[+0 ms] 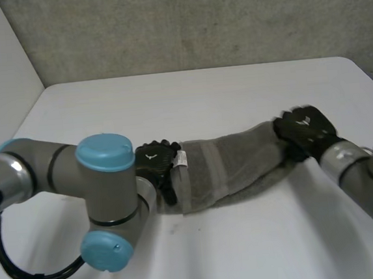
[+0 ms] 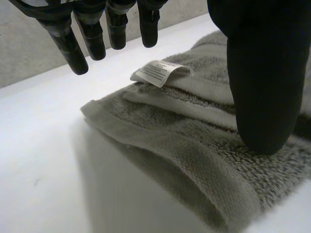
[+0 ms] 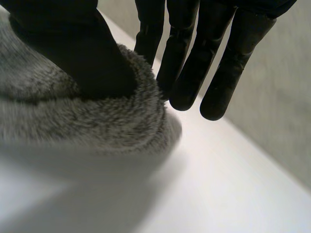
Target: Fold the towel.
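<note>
A grey towel (image 1: 234, 164) lies folded into a long band across the white table (image 1: 202, 99). My left hand (image 1: 154, 163) is at its left end, by the white label (image 1: 181, 158). In the left wrist view the thumb (image 2: 262, 73) rests on the towel (image 2: 184, 141), and the straight fingers (image 2: 97, 39) hover above the corner near the label (image 2: 160, 73). My right hand (image 1: 303, 129) holds the towel's right end, which is raised a little off the table. In the right wrist view the thumb (image 3: 73, 53) presses into the towel's rounded fold (image 3: 73, 116), with the fingers (image 3: 194, 73) reaching down past its edge.
A grey wall runs behind the table's far edge. My left arm's elbow (image 1: 107, 205) stands over the near left of the table. Bare tabletop lies beyond the towel and in front of it.
</note>
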Robot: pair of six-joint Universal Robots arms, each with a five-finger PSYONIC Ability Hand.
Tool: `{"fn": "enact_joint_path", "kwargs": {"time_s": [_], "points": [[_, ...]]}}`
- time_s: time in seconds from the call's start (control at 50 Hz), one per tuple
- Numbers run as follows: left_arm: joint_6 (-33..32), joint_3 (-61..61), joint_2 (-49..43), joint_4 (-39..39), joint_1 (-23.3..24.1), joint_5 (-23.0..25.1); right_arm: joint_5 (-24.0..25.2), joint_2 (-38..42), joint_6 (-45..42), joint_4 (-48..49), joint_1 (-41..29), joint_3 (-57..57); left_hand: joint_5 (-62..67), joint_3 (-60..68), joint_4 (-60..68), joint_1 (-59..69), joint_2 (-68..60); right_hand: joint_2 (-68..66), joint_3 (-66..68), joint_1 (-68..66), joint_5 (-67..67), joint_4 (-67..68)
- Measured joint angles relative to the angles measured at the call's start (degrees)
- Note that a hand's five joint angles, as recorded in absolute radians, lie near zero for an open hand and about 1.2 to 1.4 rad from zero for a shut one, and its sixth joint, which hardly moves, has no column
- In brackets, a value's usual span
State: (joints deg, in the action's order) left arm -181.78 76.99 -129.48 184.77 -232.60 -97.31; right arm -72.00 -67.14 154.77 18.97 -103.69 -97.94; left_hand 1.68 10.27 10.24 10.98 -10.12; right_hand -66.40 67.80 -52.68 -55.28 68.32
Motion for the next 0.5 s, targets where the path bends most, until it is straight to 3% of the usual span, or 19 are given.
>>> {"fn": "enact_joint_path", "kwargs": {"time_s": [0.14, 0.24, 0.44, 0.5], "points": [[0.4, 4.9, 7.8, 0.4, -2.5, -0.1, -2.8, 1.4, -2.1, -1.2, -14.3, 8.8, 0.0, -0.3, -0.2, -0.4, 0.1, -0.5, 0.1, 0.0, -0.5, 0.0], [0.8, 9.3, 16.9, 1.1, -7.2, 0.2, -3.4, 6.7, -5.2, -3.5, -25.1, 15.1, 0.0, -0.3, -0.2, -0.4, 0.1, -0.5, 0.1, 0.0, -0.6, 0.0], [0.8, 14.4, 24.9, 2.5, -13.5, 0.7, -3.5, 15.9, -8.7, -4.6, -33.0, 18.6, 0.0, -0.3, -0.2, -0.4, 0.2, -0.4, 0.1, 0.0, -0.7, 0.0], [0.8, 14.7, 25.1, 2.6, -14.2, 0.9, -4.2, 16.3, -8.6, -4.5, -33.2, 18.9, 0.0, -0.3, -0.2, -0.4, 0.2, 18.9, -19.7, 13.9, 17.0, -20.1]]}}
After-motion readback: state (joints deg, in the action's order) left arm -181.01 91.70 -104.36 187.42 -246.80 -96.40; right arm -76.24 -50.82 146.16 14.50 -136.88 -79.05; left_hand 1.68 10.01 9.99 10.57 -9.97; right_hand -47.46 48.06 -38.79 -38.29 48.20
